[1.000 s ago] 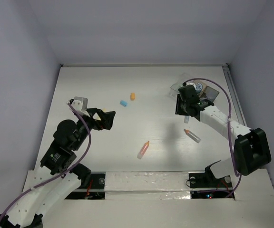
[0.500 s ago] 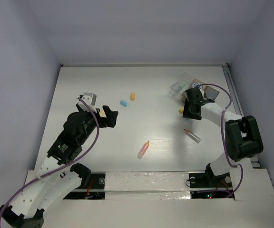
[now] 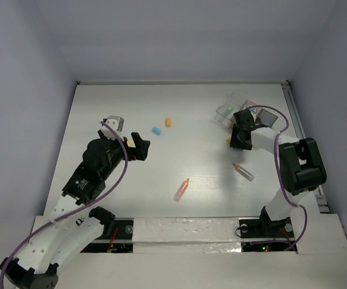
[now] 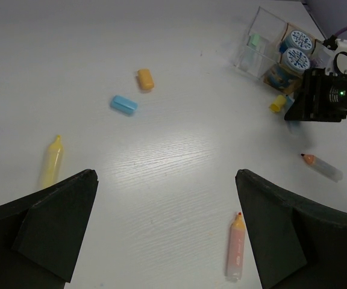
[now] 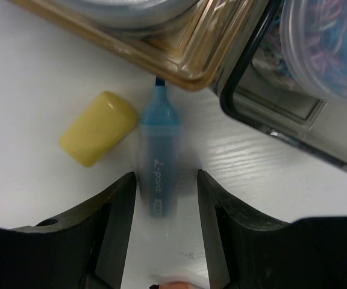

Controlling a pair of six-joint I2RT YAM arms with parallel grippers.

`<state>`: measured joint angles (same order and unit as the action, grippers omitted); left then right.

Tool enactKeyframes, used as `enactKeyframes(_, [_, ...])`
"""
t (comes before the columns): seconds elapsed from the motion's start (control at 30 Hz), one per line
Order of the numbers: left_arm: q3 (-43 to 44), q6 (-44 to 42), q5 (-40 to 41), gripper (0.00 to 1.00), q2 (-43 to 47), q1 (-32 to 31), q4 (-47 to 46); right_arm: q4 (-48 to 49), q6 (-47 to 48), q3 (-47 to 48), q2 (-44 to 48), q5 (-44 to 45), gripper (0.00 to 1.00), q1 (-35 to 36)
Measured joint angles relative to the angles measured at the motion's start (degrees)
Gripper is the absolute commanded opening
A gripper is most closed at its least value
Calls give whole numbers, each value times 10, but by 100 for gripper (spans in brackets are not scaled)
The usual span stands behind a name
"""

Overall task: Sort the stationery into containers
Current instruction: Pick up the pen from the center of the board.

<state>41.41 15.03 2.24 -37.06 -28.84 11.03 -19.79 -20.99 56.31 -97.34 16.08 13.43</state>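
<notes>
While the right gripper point(image 5: 164, 178) straddles it — jaws apart, gripping nothing — the blue highlighter point(image 5: 159, 158) lies lengthwise between them, tip toward the amber tray point(image 5: 182, 60).

Four markers point(image 4: 51, 161) point(image 4: 237, 245) point(image 4: 321, 167) point(image 5: 158, 162), three erasers point(image 4: 144, 79) point(image 4: 124, 104) point(image 4: 276, 103), two jars point(image 4: 298, 40) point(image 4: 294, 58)

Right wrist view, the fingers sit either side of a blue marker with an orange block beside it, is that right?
No. The block beside the blue marker is yellow, not orange, as the right wrist view shows. The right gripper does sit with a finger on either side of the marker.
</notes>
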Motion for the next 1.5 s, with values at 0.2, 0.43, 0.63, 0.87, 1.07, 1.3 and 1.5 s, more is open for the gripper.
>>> enactKeyframes(0.2, [0,0,-23,99,-6,9,0,6,1,9,-9,0,43,-6])
enactKeyframes(0.43, [0,-2,-43,99,-7,10,0,9,3,12,-12,0,17,-12])
enactKeyframes(0.63, [0,-2,-74,99,-20,10,-1,4,-4,-5,18,0,10,-12])
enactKeyframes(0.87, [0,-3,-126,91,-50,10,-7,-24,-19,-35,166,0,6,25])
enactKeyframes(1.07, [0,1,-163,74,-60,10,-24,-2,-49,16,168,-19,7,188])
enactKeyframes(1.3, [0,16,-190,71,-99,10,-43,72,-77,141,54,-42,7,329])
enactKeyframes(1.5, [0,20,-176,60,-129,10,-43,123,-104,195,20,-62,7,357])
